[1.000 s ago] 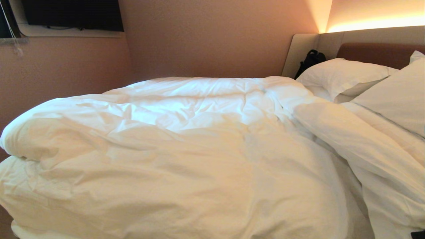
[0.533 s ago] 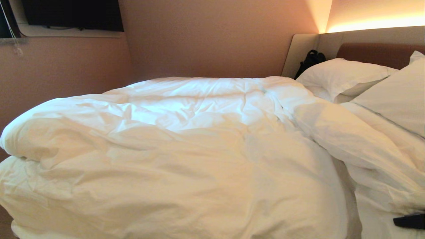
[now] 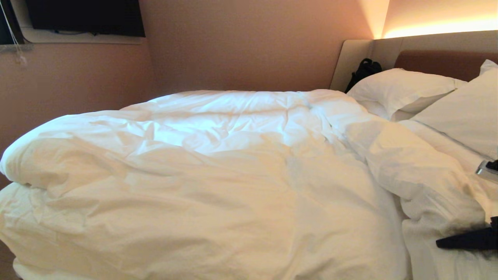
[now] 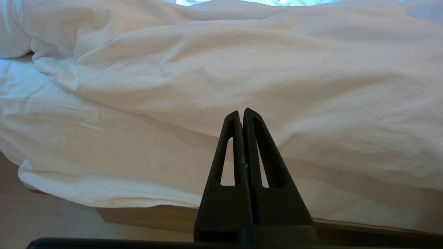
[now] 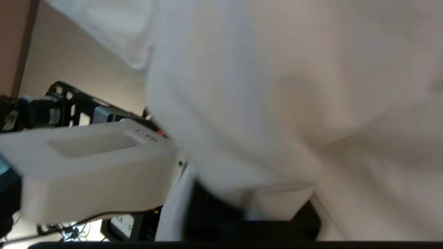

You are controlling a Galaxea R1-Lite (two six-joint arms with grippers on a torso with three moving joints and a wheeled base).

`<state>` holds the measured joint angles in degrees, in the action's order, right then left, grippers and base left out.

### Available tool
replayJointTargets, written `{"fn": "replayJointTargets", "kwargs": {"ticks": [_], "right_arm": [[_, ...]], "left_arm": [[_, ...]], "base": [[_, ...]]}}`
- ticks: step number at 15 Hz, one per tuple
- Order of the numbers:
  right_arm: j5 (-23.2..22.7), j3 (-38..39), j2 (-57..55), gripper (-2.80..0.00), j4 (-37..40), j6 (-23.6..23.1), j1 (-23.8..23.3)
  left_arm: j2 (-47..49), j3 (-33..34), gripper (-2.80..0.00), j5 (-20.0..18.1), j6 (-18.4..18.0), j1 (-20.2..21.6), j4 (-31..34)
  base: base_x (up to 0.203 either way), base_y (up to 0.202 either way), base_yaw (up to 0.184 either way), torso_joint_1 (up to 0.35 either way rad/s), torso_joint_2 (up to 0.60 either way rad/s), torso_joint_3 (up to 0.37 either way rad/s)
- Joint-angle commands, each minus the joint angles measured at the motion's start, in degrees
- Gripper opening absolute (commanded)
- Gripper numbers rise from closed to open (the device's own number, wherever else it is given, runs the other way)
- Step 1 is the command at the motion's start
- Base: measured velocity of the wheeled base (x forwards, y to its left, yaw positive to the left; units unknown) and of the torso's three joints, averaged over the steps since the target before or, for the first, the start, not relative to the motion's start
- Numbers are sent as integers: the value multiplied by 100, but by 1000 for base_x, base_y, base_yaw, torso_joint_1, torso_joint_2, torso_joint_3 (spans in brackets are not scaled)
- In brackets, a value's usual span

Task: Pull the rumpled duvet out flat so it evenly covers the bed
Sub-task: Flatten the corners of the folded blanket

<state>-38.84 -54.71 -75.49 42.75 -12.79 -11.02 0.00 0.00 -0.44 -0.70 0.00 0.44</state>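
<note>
Duvet (image 5: 277, 86) fabric drapes between the right tool's (image 5: 249, 207) parted fingers.

Two white pillows at the head end: far pillow (image 3: 400, 91) lying flat, near pillow (image 3: 465, 112) propped up, overlapping its near side. Black bag (image 3: 363, 72) wedged in the far corner, behind the far pillow, leaning on the wall panel. Dark screen (image 3: 83, 16) mounted high on the pink wall (image 3: 249, 46). Warm light strip (image 3: 439, 28) glowing above. Pale floor (image 4: 52, 214) along the near edge.
</note>
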Motion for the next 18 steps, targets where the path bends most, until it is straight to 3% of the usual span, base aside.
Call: {"fn": "replayJointTargets", "kwargs": {"ticks": [1,8,12,15,16,17,18], "right_arm": [[78,13,-229,0,-127,4,3],[160,44,664,0,-44,30,56],[149,-610,1031,0,-74,957,60],[161,-996,777,0,-106,1383,57],[191,-1176,601,-109,-143,1582,55],[289,-1357,393,-280,-233,1717,54],[473,-1573,171,-280,-369,1804,55]], "left_arm": [[0,0,-280,0,-1,0,0],[0,0,-280,0,-1,0,0],[0,0,-280,0,-1,0,0],[0,0,-280,0,-1,0,0],[0,0,-280,0,-1,0,0],[0,0,-280,0,-1,0,0],[0,0,-280,0,-1,0,0]], "base": [[0,0,0,0,0,0],[0,0,0,0,0,0],[0,0,0,0,0,0],[0,0,0,0,0,0],[0,0,0,0,0,0],[0,0,0,0,0,0],[0,0,0,0,0,0]]}}
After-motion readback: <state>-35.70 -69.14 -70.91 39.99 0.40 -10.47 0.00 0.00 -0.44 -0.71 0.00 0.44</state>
